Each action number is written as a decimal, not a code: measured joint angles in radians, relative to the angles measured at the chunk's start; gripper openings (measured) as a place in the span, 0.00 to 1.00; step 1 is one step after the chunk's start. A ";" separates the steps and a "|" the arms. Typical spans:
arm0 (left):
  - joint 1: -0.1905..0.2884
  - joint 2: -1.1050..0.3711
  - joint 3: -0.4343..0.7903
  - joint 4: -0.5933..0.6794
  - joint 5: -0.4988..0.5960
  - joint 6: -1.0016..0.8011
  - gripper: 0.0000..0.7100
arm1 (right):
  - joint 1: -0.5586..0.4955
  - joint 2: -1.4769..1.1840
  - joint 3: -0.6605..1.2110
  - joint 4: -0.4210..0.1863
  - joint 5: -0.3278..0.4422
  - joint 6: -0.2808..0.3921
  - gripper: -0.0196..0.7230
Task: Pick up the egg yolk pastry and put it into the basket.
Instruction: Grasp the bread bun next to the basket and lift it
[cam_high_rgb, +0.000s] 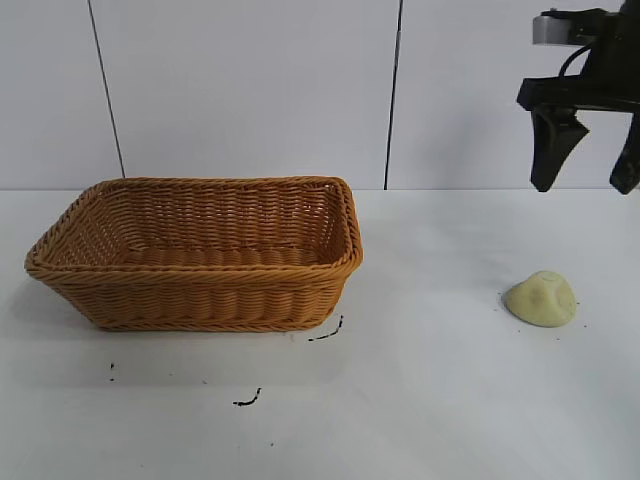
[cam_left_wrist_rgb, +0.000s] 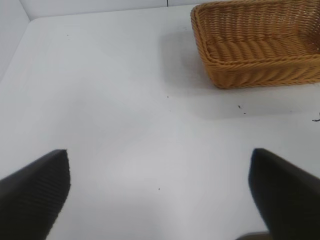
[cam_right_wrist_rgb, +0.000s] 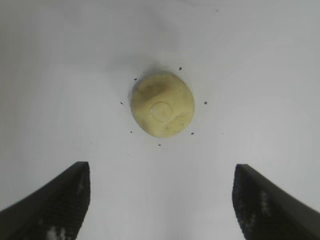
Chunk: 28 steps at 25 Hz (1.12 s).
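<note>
The egg yolk pastry, a small pale yellow dome, lies on the white table at the right. It also shows in the right wrist view, ahead of my fingers. The wicker basket stands at the left and is empty; its corner shows in the left wrist view. My right gripper hangs open well above the pastry and a little behind it, holding nothing. My left gripper is open over bare table, out of the exterior view, with the basket some way ahead of it.
A few small black marks lie on the table in front of the basket. The white wall stands behind the table. Open table lies between the basket and the pastry.
</note>
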 joint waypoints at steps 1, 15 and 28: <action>0.000 0.000 0.000 0.000 0.000 0.000 0.98 | 0.000 0.009 0.000 -0.015 -0.005 0.005 0.93; 0.000 0.000 0.000 0.000 0.000 0.000 0.98 | 0.000 0.208 0.000 -0.054 -0.087 0.069 0.94; 0.000 0.000 0.000 0.000 0.000 0.000 0.98 | 0.000 0.258 0.000 -0.054 -0.102 0.097 0.70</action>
